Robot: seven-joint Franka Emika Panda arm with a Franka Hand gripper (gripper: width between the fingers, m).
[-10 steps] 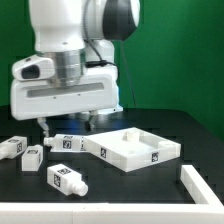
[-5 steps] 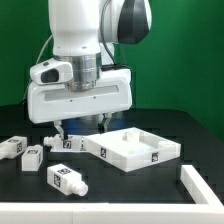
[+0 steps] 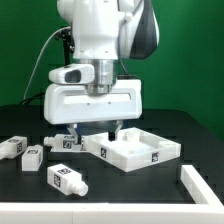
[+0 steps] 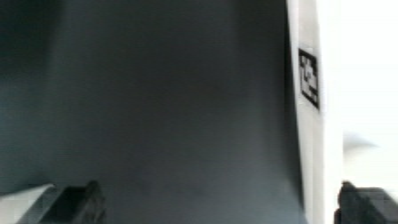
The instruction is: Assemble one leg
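Several small white tagged legs lie on the black table at the exterior view's left: one (image 3: 12, 147), one (image 3: 33, 157), one (image 3: 65, 143) close to the panel, and one (image 3: 67, 181) nearer the front. The large white square panel (image 3: 131, 148) lies to their right. My gripper (image 3: 98, 130) hangs open and empty just above the table, over the panel's left edge. In the wrist view the gripper (image 4: 217, 205) shows dark fingertips (image 4: 71, 205) wide apart over bare table, with a white tagged edge of the panel (image 4: 308, 80) at one side.
A white bar (image 3: 200, 185) lies at the front of the exterior view's right. A green backdrop stands behind the table.
The arm has moved toward the exterior view's right, from above the legs to the panel's left edge. The jaws stay open and empty.
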